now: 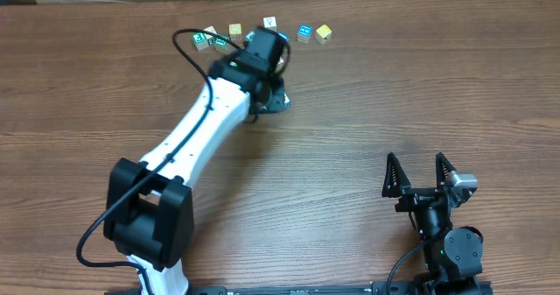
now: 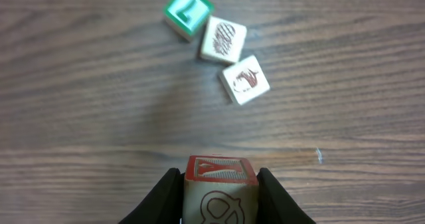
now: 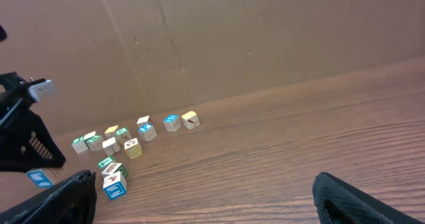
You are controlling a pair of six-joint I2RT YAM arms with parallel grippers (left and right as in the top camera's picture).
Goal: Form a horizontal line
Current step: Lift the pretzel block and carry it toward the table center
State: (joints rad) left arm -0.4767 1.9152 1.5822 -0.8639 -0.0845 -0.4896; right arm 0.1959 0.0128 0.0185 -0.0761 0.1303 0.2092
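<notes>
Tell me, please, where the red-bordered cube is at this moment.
In the left wrist view the red-bordered cube sits bottom centre, held by the left gripper, apart from the white picture cube and the green L cube higher in frame.

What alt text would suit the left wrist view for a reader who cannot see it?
The left gripper grips a red-topped block between its dark fingers at the bottom edge. Farther ahead on the wooden table, three cubes lie in a short diagonal: a green cube with a white L, then two white-faced picture cubes.
</notes>
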